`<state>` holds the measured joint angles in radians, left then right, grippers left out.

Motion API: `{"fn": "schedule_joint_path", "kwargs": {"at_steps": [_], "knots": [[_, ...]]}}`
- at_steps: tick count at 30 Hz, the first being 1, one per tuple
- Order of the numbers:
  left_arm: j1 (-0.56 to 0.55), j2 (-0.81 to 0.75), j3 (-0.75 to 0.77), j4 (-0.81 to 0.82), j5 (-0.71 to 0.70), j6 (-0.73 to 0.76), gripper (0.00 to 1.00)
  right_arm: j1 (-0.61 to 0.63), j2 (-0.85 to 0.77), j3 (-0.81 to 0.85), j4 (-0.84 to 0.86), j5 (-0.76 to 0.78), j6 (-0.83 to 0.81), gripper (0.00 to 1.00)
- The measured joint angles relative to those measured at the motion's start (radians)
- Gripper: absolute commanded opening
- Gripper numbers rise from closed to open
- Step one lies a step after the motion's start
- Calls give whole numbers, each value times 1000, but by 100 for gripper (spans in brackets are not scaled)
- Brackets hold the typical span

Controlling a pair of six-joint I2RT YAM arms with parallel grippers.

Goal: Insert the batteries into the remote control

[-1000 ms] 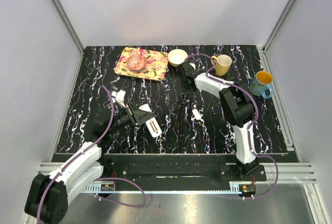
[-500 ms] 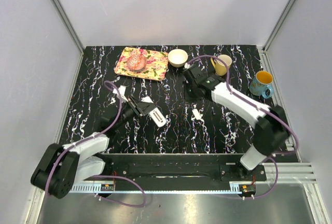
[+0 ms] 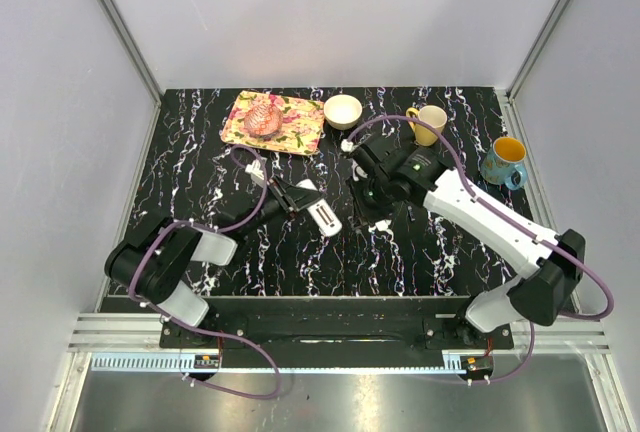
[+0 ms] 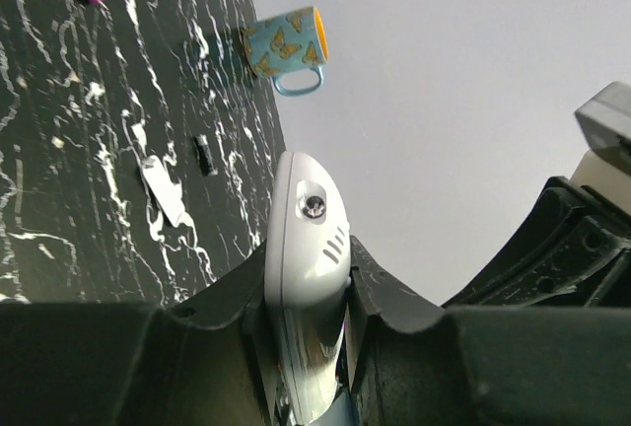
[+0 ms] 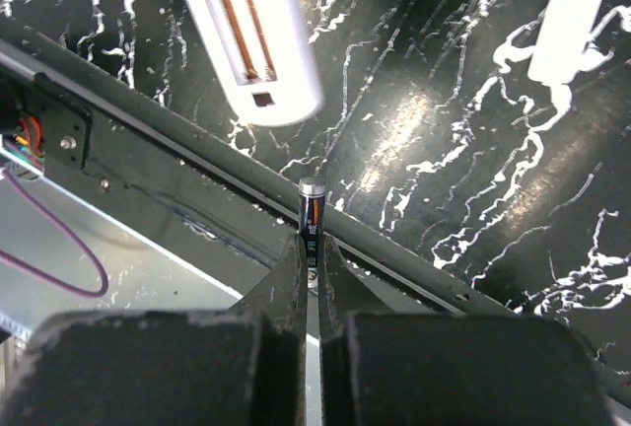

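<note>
You see the left end effector [image 4: 306, 293] clamped on the remote control [image 4: 304, 211], its rounded tip poking out between the fingers. Beyond it on the desk [image 4: 59, 150] lie a white cover piece [image 4: 166, 189] and, just beside that, a dark battery [image 4: 205, 154]. A blue butterfly mug [image 4: 288, 39] sits farther off.

Soft, even light is falling from above onto the table [image 3: 300, 262], leaving only faint shadows on it. In the right wrist view a glare patch is shining on the table's glossy top. In the left wrist view the remote control [image 4: 306, 239] is glinting above the table, and the nearest foreground is blurring.
</note>
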<state>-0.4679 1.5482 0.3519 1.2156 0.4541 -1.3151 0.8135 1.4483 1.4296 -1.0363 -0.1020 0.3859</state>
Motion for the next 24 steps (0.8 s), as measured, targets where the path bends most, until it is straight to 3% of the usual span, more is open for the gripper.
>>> {"fn": "schedule_joint_path", "kwargs": {"at_steps": [24], "knots": [[-82,91,17,26,16,-76,0,16,300,254,-121,-154,-77,0]]}}
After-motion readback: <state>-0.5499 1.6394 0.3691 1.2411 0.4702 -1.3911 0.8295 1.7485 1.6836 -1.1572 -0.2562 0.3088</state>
